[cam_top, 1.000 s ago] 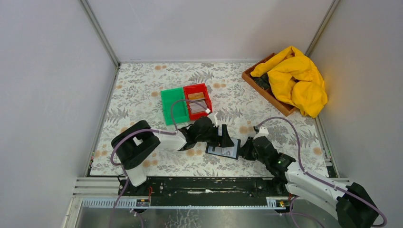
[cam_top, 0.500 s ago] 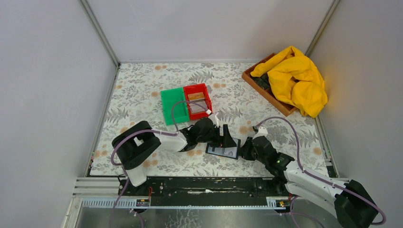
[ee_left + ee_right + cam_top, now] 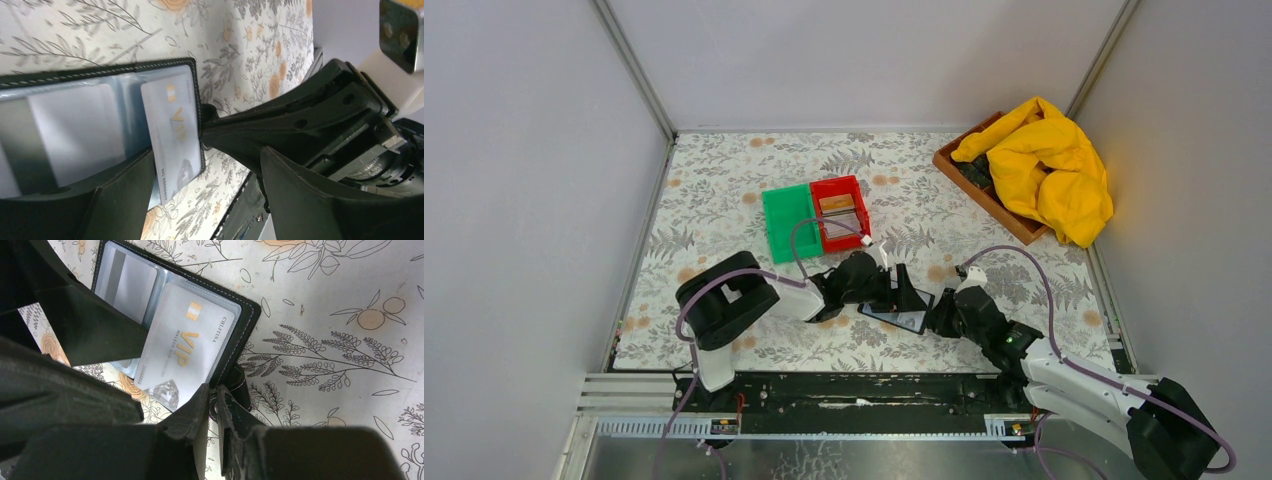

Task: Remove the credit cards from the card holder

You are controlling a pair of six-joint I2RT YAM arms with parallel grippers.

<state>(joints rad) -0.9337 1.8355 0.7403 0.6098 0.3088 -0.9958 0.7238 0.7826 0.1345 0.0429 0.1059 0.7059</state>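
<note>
The black card holder lies open on the flowered table, its bluish sleeves up. A white VIP credit card lies in its right sleeve and also shows in the left wrist view. A pale grey card sits in the other sleeve. My right gripper is shut on the holder's clasp tab at its right edge. My left gripper is open just above the holder, and the VIP card's end lies between its fingers, close to the left finger. In the top view the two grippers, left and right, meet over the holder.
A red bin with cards in it and a green bin stand side by side behind the holder. A wooden tray under a yellow cloth sits at the back right. Walls close in the table.
My left gripper has slid to the right over the holder, toward the right gripper. The holder has shifted slightly. The right gripper has kept its grip.
</note>
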